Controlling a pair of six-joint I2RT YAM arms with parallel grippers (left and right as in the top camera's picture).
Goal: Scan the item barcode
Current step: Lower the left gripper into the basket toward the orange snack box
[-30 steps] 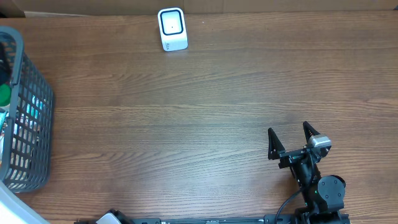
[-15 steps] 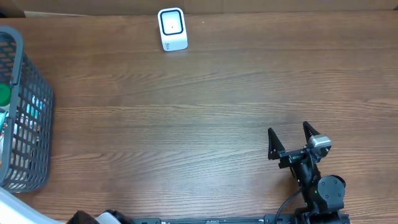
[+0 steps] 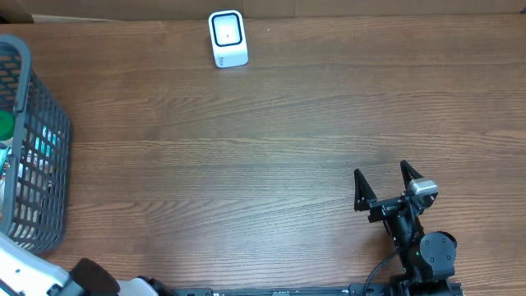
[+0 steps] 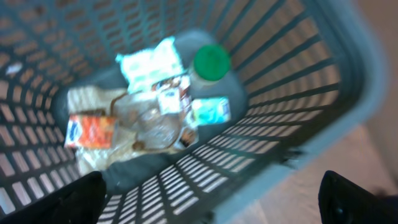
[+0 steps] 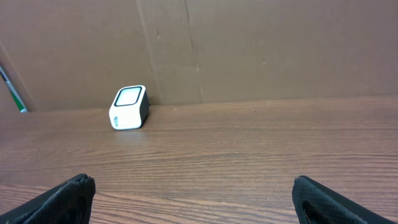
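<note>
Items [image 4: 155,106] in basket [image 4: 364,74]; left hand [image 4: 208,190] apart, empty; right hand [image 3: 380,170] apart, empty.

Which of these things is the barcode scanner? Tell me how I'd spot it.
On the wooden table, follow the far edge along the cardboard wall. Left of centre stands the scanner, a small white box with a dark-framed window. Unlike the grey mesh basket at the left edge, it is white, solid and stands alone.
</note>
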